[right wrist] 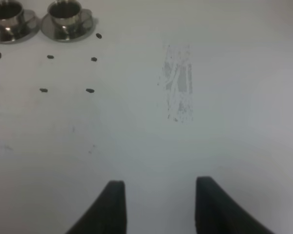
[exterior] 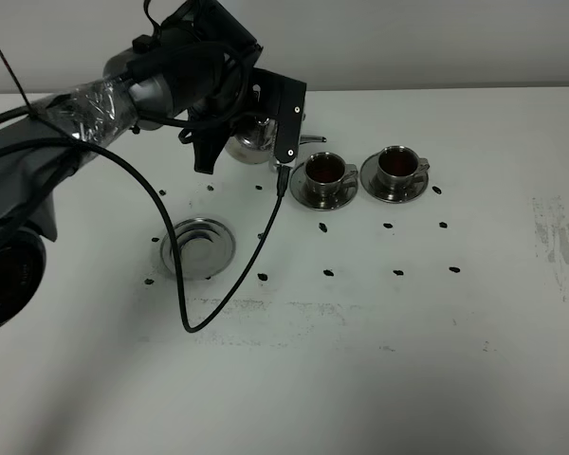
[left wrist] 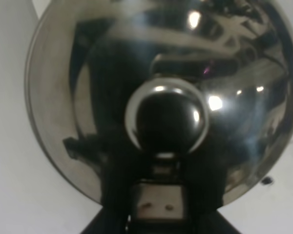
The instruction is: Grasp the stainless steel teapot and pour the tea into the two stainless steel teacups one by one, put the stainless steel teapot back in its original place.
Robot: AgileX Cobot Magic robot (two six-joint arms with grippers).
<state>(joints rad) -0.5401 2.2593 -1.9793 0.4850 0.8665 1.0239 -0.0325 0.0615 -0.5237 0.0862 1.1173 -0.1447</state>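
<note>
My left tool (exterior: 251, 128) holds the teapot (exterior: 254, 140) above the table (exterior: 379, 360), just left of the two teacups (exterior: 324, 171) (exterior: 396, 164), which stand side by side on saucers. The steel disc (exterior: 198, 246) lies in front-left of them.

No text, label, brand, number or sign can be read anywhere: the table (exterior: 379, 379) bears only small dark dots and grey scuffs, and the arm's black housing by the left claw (exterior: 256, 133) shows no legible marking
</note>
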